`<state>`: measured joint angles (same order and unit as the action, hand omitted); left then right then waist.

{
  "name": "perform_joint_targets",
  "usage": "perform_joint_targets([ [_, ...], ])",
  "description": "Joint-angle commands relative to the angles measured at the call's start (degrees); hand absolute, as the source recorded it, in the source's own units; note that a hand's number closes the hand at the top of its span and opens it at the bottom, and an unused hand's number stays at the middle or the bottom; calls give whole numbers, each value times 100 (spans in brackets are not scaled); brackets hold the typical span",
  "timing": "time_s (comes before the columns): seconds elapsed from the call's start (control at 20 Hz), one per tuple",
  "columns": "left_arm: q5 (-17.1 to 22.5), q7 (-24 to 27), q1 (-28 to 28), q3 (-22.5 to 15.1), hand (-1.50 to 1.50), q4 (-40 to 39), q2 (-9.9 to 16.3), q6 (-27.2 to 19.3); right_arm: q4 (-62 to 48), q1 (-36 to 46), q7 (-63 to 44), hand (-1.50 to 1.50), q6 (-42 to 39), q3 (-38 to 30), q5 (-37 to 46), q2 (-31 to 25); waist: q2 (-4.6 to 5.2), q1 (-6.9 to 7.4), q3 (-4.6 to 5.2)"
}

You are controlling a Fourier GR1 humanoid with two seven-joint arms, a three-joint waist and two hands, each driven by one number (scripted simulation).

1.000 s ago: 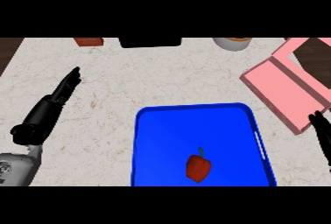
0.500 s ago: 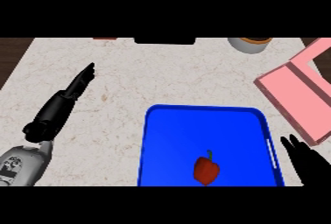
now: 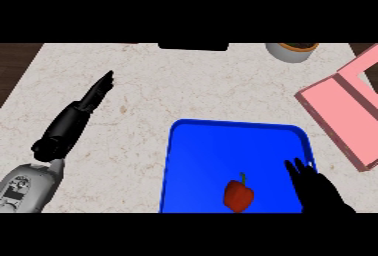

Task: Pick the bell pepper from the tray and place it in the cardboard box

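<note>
Barely begun. Red bell pepper (image 3: 238,196) lying on the blue tray (image 3: 221,145), toward its near edge, untouched. Right hand (image 3: 314,190) over the tray's right side, just beside the pepper but apart from it, fingers straight and close together, pointing away from the body, holding nothing. Left hand (image 3: 77,117) stretched flat over the marbled tabletop (image 3: 184,85), well left of the tray, fingers straight and pressed together, idle by the look of it. Pink cardboard box (image 3: 347,115) open at the right edge, partly out of view, nothing visible inside. Grey bowl (image 3: 291,51) at the far edge, not involved. Everything left to do: closing on the pepper, lifting it off the tray, carrying it rightward and away, setting it in the box.
</note>
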<state>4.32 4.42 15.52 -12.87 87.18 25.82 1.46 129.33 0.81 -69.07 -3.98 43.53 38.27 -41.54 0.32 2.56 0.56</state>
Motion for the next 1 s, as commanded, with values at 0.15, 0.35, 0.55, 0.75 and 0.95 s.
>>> perform_joint_targets([
  [0.15, -53, 188, -209, 26, 0, -37, -39, -19, -841, 571, -1609, -150, -792, 387, 294, 1487, -17, -26, -15],
  [0.35, -75, 17, 103, -2, 0, -243, -183, -41, -1291, 816, -1613, -150, -1224, 404, 674, 1911, -12, -187, -11],
  [0.55, -79, -121, 64, 28, 0, -76, -122, -21, -2103, 860, -1613, -150, -1200, 632, 1333, 2787, -45, -154, -28],
  [0.75, -62, -4, -4, 180, 0, -253, -48, 34, -2308, 861, -1613, -150, -1566, 473, 1727, 3312, -43, -246, -33],
  [0.95, -97, 64, -176, 169, 0, -144, -91, 20, -2546, 902, -1540, -150, -1906, 127, 1658, 3376, -43, -239, -41],
])
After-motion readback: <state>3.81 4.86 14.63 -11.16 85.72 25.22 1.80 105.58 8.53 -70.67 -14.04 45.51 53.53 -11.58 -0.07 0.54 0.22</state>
